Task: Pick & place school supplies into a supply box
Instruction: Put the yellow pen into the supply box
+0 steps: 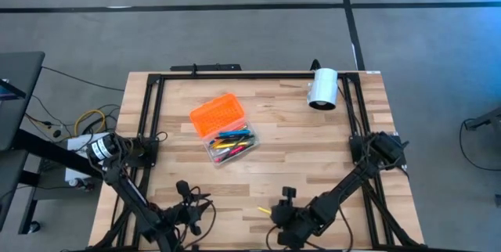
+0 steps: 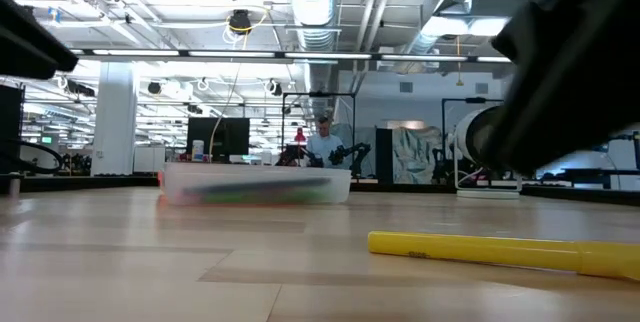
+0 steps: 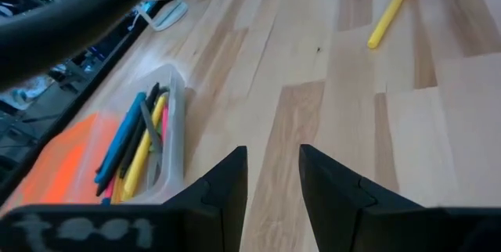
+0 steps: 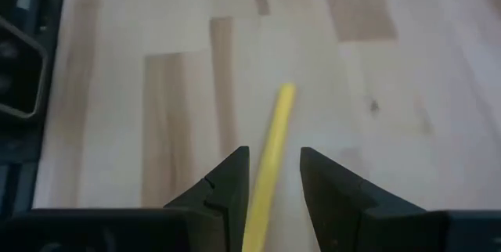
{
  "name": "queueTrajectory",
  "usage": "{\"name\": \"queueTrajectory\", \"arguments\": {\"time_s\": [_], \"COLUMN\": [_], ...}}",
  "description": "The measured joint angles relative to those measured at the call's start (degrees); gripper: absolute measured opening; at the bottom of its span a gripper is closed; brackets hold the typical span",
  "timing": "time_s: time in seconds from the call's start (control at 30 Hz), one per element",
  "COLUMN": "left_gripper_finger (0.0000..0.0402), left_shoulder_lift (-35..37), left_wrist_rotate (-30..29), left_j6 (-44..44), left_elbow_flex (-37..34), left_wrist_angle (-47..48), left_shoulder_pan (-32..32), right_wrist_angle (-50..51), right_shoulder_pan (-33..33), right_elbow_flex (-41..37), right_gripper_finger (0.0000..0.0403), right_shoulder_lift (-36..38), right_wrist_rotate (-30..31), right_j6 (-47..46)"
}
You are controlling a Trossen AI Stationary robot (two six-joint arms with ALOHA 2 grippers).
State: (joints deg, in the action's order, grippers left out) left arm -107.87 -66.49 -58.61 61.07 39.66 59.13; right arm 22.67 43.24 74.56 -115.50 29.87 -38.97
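Clear supply box (image 1: 232, 147) holding coloured pens (image 1: 233, 142), orange lid (image 1: 215, 114) beside it, yellow pen (image 4: 270, 154) flat between my right gripper's (image 4: 272, 175) narrowly parted fingers, my left gripper (image 3: 272, 175) narrowly parted, empty.

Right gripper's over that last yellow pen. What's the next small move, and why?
Probably lower slightly and close. The right gripper is open and straddles the yellow pen, which lies flat on the table, outside the supply box. The left gripper waits empty.
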Motion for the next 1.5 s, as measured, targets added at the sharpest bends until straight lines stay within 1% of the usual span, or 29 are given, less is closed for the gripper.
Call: {"name": "queueTrajectory", "arguments": {"time_s": [0.1, 0.2, 0.6, 0.87, 1.17, 1.4, 1.5], "left_gripper_finger": [0.0109, 0.0109, 0.0109, 0.0109, 0.0109, 0.0109, 0.0109], "left_shoulder_lift": [0.00, 0.00, 0.00, 0.00, 0.00, 0.00, 0.00], "left_wrist_rotate": [0.05, 0.15, 0.10, 0.23, 0.27, 0.27, 0.29], "left_j6": [0.01, 0.00, -0.26, -0.26, -0.24, -0.24, -0.25], "left_elbow_flex": [-2.00, -3.24, -3.97, -3.97, -3.97, -3.97, -3.97], "left_wrist_angle": [-3.19, -4.91, -6.36, -6.41, -6.41, -6.41, -6.41], "left_shoulder_pan": [0.00, 0.00, 0.00, 0.00, 0.00, 0.00, 0.00], "right_wrist_angle": [-2.59, -2.59, -5.10, -5.33, -13.08, -13.27, -11.51], "right_shoulder_pan": [0.71, 0.72, 0.00, -0.06, -0.41, -0.52, -0.52], "right_elbow_flex": [-1.87, -3.49, -3.88, -3.89, -9.52, -10.26, -10.20], "right_gripper_finger": [0.0107, 0.0107, 0.0107, 0.0107, 0.0107, 0.0106, 0.0096], "right_shoulder_lift": [-0.04, -0.04, -0.07, -0.07, -0.11, -0.09, -0.04], "right_wrist_rotate": [-0.22, -0.07, -0.04, -1.31, -3.09, -3.17, -3.14], "right_j6": [-2.02, -3.52, -4.17, -4.58, -6.12, -7.57, -7.60]}}
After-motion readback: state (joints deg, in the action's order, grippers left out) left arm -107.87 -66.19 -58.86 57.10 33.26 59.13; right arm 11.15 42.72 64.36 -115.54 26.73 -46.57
